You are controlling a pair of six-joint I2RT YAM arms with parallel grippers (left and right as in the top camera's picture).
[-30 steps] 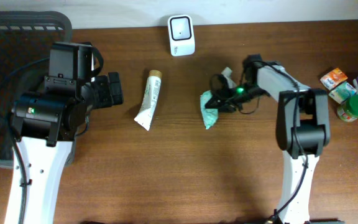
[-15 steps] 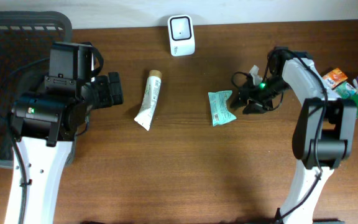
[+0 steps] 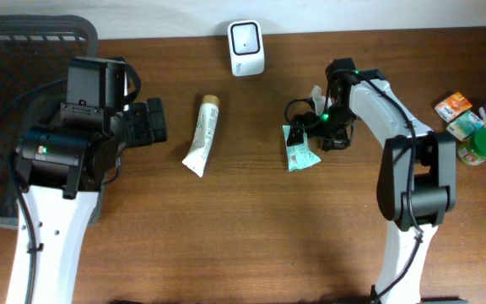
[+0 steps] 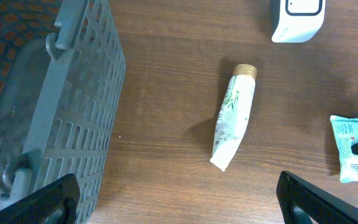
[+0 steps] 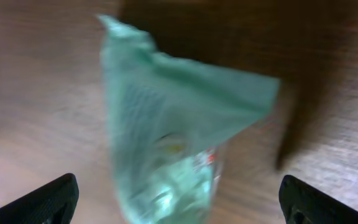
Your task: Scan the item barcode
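Both grippers stand spread, gripping nothing. Left gripper (image 3: pixel 155 123) sits beside the basket (image 3: pixel 7 42) at the table (image 3: pixel 226 236) left edge. Right gripper (image 3: pixel 302 128) hovers at the green packet (image 3: pixel 299 152), which lies flat mid-table, between the tube (image 3: pixel 202 135) and the right edge, nearer than the scanner (image 3: pixel 246 47).

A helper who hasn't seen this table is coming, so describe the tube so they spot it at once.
On the brown wooden table, find the white barcode scanner at the back edge. Just in front and left of it lies the tube, left of the green packet. It is the only long white item, with a tan cap and leaf print.
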